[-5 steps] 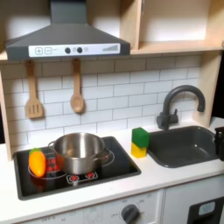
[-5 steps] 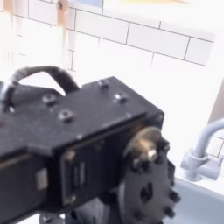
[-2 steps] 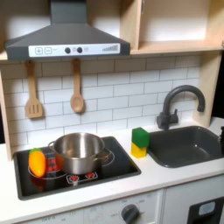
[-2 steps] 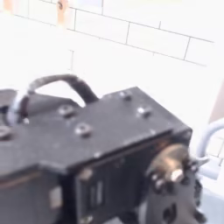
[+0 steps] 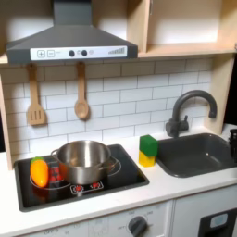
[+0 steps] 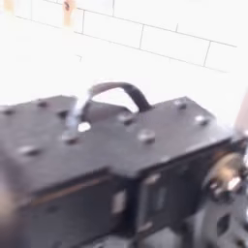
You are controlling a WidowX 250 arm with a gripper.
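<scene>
Toy kitchen, counter level.

- Gripper (image 5: 232, 146): taken to be the dark shape at the first exterior view's right edge, over the right end of the sink (image 5: 193, 154). Too little is seen – whether the jaws are apart or together cannot be told. In the second exterior view the black arm housing (image 6: 107, 184) is seen very close and blurred.
- Yellow-and-green block (image 5: 148, 150): the loose thing nearest the gripper. It stands upright on the counter, just left of the sink and right of the stove (image 5: 130, 171). It is judged light and probably soft, like a sponge, so not fragile. It is best taken across its narrow faces from above, with little squeeze needed.
- Around it: a steel pot (image 5: 83, 160) sits on the stove to the left, with an orange toy vegetable (image 5: 39, 172) at the far left burner.
- In the way: the dark faucet (image 5: 185, 109) arches over the sink's far side – a low approach from the right would be crowded by it. The pot stands near but apart from the block.
- On the wall: spatula (image 5: 35, 97) and wooden spoon (image 5: 81, 93), hung well clear.
</scene>
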